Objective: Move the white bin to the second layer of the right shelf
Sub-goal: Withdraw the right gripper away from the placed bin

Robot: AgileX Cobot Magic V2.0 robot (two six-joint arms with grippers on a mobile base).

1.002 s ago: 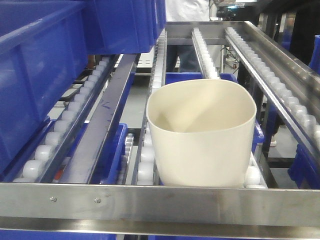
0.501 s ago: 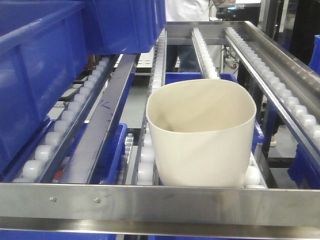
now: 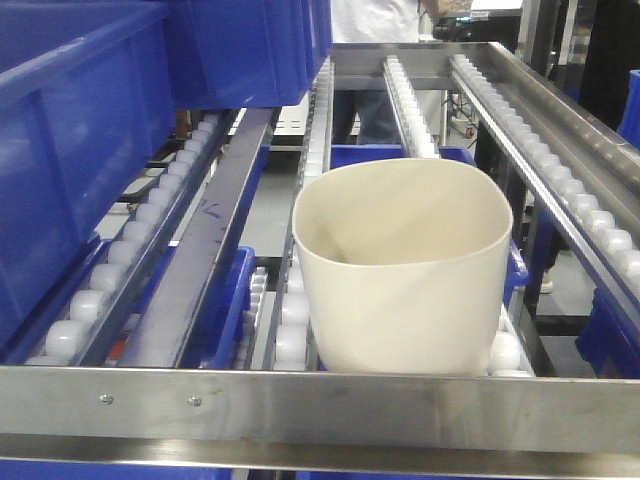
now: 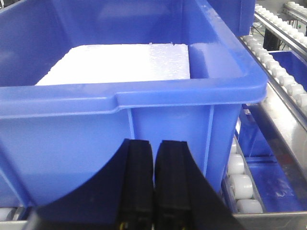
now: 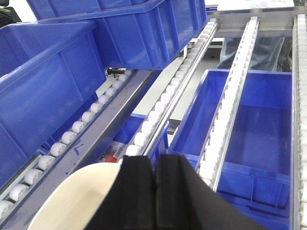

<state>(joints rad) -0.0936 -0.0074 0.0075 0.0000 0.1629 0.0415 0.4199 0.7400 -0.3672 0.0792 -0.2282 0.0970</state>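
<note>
The white bin (image 3: 405, 270) is seen upright on the roller tracks (image 3: 410, 95), its base hidden by the front bar (image 3: 400, 405), while both the left gripper (image 4: 154, 179) and right gripper (image 5: 155, 191) are pressed closed on nothing.

1. One white bin (image 3: 403, 265) stands on the roller level, just behind the flat front bar (image 3: 320, 405).
2. One front bar, with two rivets (image 3: 150, 400) left of the white bin.
3. Four roller tracks show in the front view: one far left of the white bin (image 3: 130, 250), one along its left side (image 3: 310, 170), one behind it (image 3: 410, 110), one to its right (image 3: 560, 180).
4. Two blue crates (image 3: 90, 140) sit on the level, left of the white bin, one behind the other.
5. At least two more blue crates (image 5: 254, 124) lie on the level below the white bin.
6. One white foam slab (image 4: 120, 62) lies in the near crate, seen by the left wrist.
7. Two grippers: left (image 4: 154, 182), right (image 5: 154, 191).
</note>
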